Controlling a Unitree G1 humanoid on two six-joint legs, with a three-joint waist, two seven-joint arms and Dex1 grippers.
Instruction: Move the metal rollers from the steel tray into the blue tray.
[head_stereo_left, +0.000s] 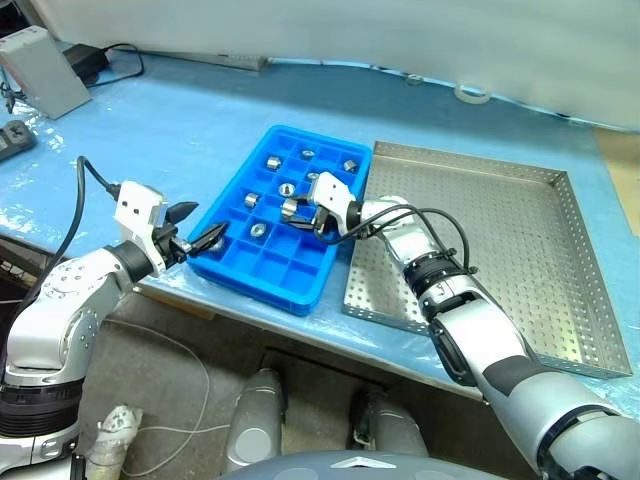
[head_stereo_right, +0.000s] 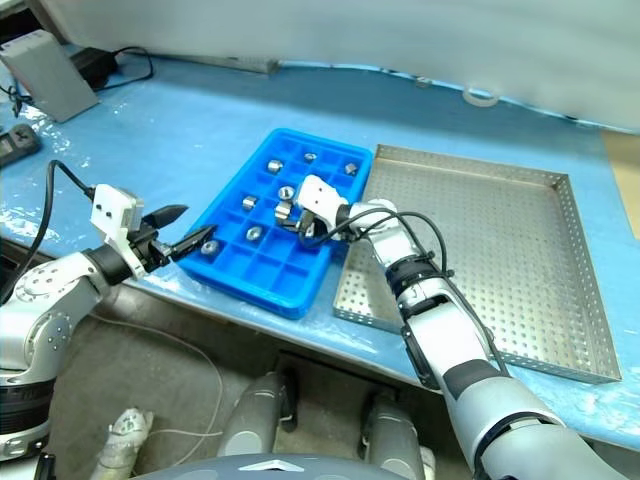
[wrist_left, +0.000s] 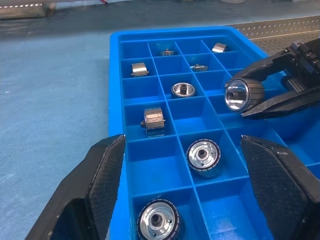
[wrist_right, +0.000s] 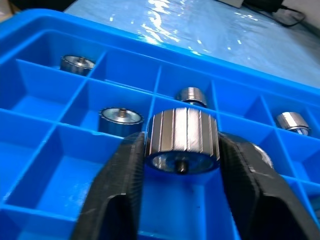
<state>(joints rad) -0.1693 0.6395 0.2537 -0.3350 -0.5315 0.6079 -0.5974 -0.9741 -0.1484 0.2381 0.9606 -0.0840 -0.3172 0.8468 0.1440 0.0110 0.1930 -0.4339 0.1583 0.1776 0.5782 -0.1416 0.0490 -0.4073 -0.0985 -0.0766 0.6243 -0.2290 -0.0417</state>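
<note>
Steel roller pinched over the blue tray, about to be dropped into a cell.

Nearest, the left gripper (head_stereo_left: 197, 239) hangs level at the near corner of the blue tray (head_stereo_left: 221, 203), jaws wide and empty, probably parked there to steady the tray or to wait its turn. Beyond it the right gripper (head_stereo_left: 303, 218) reaches in across the tray's middle, tilted slightly down, its two fingers (wrist_right: 120, 180) clamping one of the metal rollers (wrist_right: 182, 139) by its ribbed sides above an empty compartment, so a release should drop it straight in. Eight more rollers sit singly in other cells. Farther right, the steel tray (head_stereo_left: 560, 240) lies touching the blue one, its perforated floor showing no rollers.
</note>
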